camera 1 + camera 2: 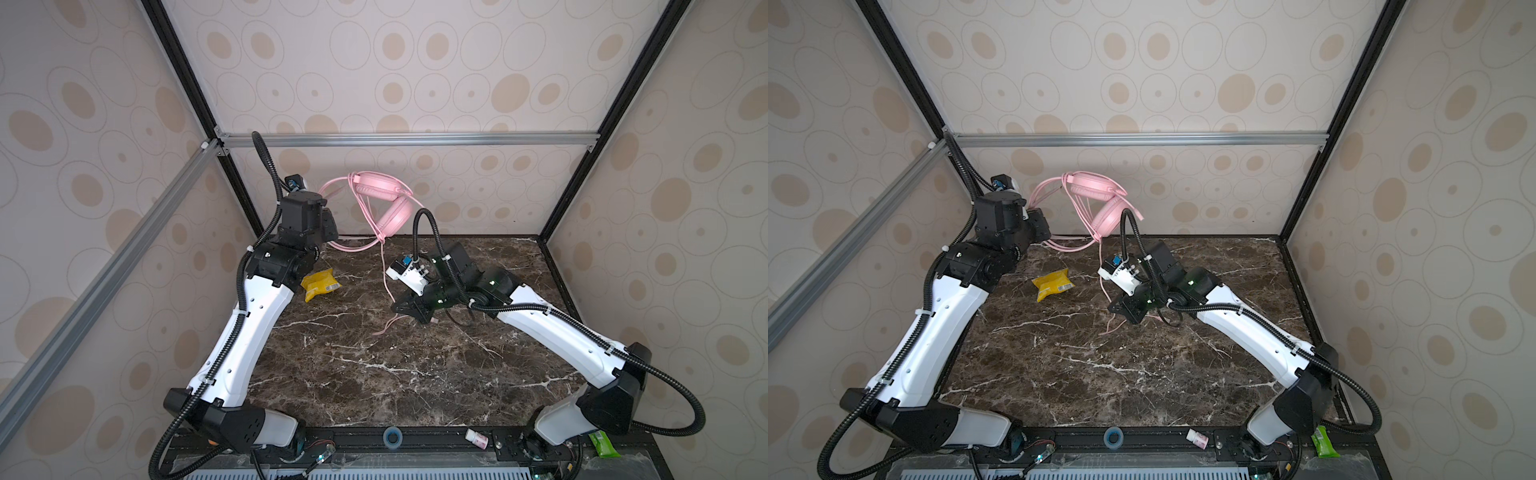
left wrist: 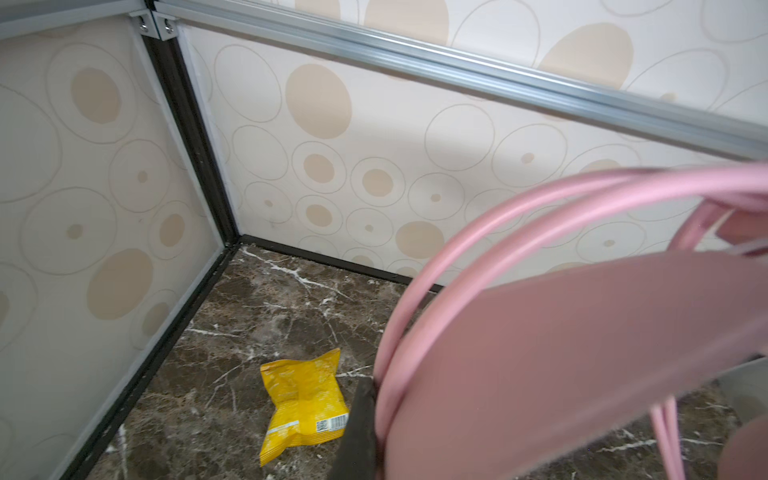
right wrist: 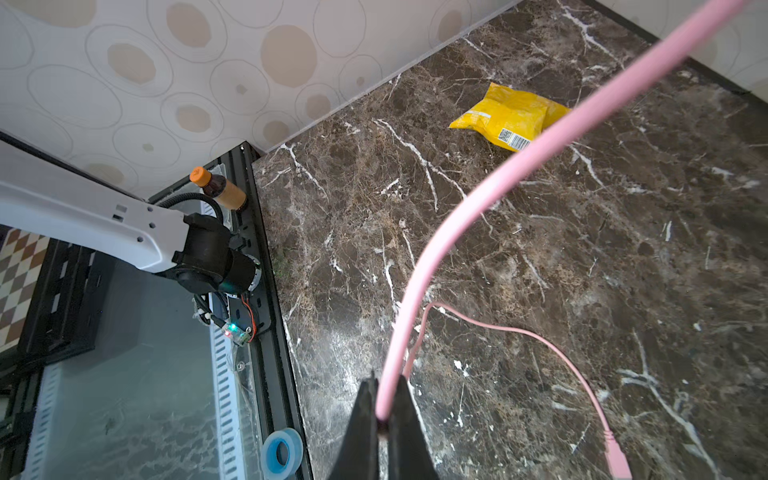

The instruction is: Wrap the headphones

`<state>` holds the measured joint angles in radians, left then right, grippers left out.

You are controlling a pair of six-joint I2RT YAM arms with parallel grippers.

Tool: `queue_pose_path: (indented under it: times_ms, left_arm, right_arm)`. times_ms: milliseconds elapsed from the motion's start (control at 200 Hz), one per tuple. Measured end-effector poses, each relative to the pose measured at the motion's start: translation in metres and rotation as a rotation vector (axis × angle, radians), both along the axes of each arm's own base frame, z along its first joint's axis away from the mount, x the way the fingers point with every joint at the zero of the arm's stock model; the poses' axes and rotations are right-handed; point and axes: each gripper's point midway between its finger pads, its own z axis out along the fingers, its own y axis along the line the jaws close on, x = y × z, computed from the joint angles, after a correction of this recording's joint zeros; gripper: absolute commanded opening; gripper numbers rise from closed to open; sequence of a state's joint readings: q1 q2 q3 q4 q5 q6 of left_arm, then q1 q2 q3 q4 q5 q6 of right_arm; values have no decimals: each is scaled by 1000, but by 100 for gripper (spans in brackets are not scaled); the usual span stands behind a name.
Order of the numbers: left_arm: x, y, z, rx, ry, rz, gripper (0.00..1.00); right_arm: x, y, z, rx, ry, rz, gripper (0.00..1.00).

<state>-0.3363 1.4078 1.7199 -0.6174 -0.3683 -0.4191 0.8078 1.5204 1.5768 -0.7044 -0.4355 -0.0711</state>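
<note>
The pale pink headphones [image 1: 376, 189] [image 1: 1092, 187] hang in the air near the back wall, one earcup above the other. My left gripper [image 1: 326, 208] [image 2: 378, 399] is shut on their double-wire headband [image 2: 478, 237]; the pink strap hides one finger. The thin pink cable [image 1: 386, 282] [image 3: 457, 216] drops from the earcups to my right gripper [image 1: 401, 307] [image 3: 384, 399], which is shut on it high over the marble table [image 1: 374, 374]. The loose cable end with its plug [image 3: 615, 453] lies on the table below that gripper.
A yellow snack packet [image 1: 320, 283] [image 2: 303, 399] lies on the table at the back left. On the front rail are a blue tape roll [image 1: 391, 437], a small white bottle [image 1: 477, 437] and a green packet [image 1: 602, 444]. Papered walls enclose three sides.
</note>
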Motion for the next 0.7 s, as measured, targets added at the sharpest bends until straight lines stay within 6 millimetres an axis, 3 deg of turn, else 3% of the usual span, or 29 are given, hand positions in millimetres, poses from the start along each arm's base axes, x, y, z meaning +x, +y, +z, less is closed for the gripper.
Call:
queue_pose_path:
  times_ms: [350, 700]
  left_arm:
    - [1, 9, -21, 209, 73, -2, 0]
    - [7, -27, -37, 455, 133, -164, 0]
  right_arm:
    - [-3, -16, 48, -85, -126, -24, 0]
    - [21, -30, 60, -239, -244, -67, 0]
